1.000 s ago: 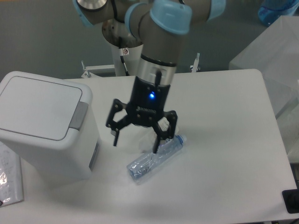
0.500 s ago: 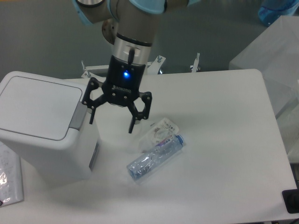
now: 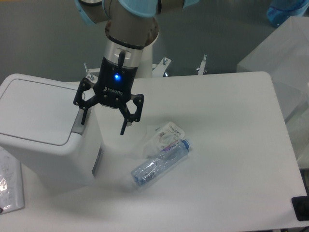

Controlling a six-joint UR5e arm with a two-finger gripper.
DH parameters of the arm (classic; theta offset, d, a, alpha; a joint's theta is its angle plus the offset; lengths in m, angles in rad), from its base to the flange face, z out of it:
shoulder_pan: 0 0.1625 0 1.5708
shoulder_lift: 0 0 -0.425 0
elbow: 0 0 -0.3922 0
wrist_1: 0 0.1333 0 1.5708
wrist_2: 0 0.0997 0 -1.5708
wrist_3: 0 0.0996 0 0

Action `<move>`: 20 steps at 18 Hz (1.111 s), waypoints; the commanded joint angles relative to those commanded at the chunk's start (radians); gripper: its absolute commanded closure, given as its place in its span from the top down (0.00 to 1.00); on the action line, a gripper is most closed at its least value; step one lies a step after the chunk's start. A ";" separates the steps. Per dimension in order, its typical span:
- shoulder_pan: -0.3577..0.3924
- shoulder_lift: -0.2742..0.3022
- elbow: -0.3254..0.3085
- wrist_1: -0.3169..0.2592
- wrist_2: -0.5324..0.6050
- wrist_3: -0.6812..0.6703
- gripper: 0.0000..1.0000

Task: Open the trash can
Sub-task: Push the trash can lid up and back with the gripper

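The trash can (image 3: 43, 130) is a large white boxy bin at the left of the table, its flat lid down. A grey push tab (image 3: 78, 124) sits on its right rim. My gripper (image 3: 104, 124) hangs open right beside that rim, one finger just above the grey tab and the other out over the table. Nothing is between the fingers.
A crushed clear plastic bottle (image 3: 159, 163) lies on the table right of the bin, with a clear wrapper (image 3: 166, 135) against it. A plastic-wrapped item (image 3: 9, 181) lies at the left edge. A dark object (image 3: 301, 208) pokes in at the bottom right corner.
The open gripper has moved left and toward the far side of the table, away from the bottle and wrapper, to the trash can's right rim. The bin, bottle and wrapper stayed put.
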State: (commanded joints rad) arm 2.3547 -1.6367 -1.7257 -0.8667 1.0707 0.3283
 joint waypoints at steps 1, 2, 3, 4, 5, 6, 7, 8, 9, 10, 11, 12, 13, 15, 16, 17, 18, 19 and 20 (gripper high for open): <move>-0.002 -0.002 0.000 0.000 0.000 0.002 1.00; -0.002 -0.003 0.000 0.002 0.005 0.002 1.00; -0.002 -0.005 0.000 0.000 0.008 0.002 1.00; -0.002 -0.006 0.000 0.000 0.009 0.002 1.00; -0.002 -0.008 0.000 0.002 0.011 0.002 1.00; -0.002 -0.008 0.000 0.002 0.011 0.002 1.00; -0.002 -0.009 0.000 0.000 0.009 0.002 1.00; -0.002 -0.009 0.000 0.002 0.011 0.002 1.00; -0.002 -0.009 0.000 0.000 0.011 0.003 1.00; -0.002 -0.009 0.000 0.002 0.011 0.003 1.00; -0.002 -0.011 0.000 0.000 0.011 0.002 1.00; -0.002 -0.011 0.000 0.002 0.011 0.002 1.00; -0.002 -0.011 0.000 0.002 0.011 0.002 1.00; -0.002 -0.012 0.000 0.002 0.011 0.003 1.00; -0.002 -0.012 0.002 0.002 0.011 0.003 1.00; -0.002 -0.012 0.002 0.002 0.011 0.003 1.00; -0.002 -0.012 0.005 0.002 0.011 0.003 1.00; -0.002 -0.012 0.011 0.002 0.011 0.003 1.00; -0.002 -0.012 0.017 0.003 0.011 0.003 1.00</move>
State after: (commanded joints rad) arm 2.3531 -1.6490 -1.7089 -0.8636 1.0815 0.3313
